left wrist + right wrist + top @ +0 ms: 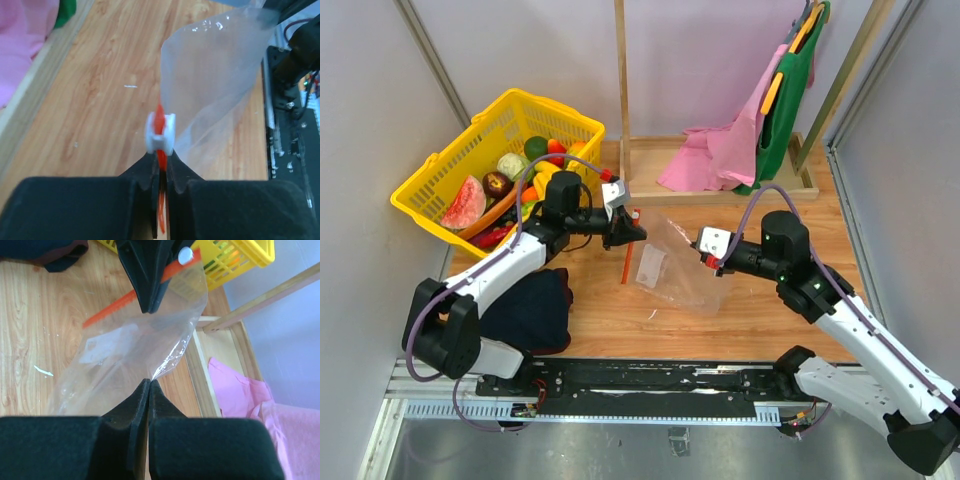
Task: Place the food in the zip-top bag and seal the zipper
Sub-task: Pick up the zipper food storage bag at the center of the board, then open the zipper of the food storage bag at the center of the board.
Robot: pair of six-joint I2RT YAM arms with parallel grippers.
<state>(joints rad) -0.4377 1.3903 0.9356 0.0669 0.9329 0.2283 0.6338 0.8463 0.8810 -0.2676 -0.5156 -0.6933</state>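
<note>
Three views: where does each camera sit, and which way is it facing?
Top external: above and behind, looking down at the table, left arm and right arm showing.
Left wrist: on the left arm, looking along jaws shut on the zipper.
Right wrist: faces the yellow basket; its jaws pinch the zip-top bag.
Shared: both wrist views show the bag.

L pincer [160, 167] clamped on zipper [159, 114] | white slider [161, 134] at tips | zip-top bag [215, 80] fans up-R over wood table [100, 100]

glossy clear plastic zip-top bag [678, 262] — smooth wood table [740, 310].
</note>
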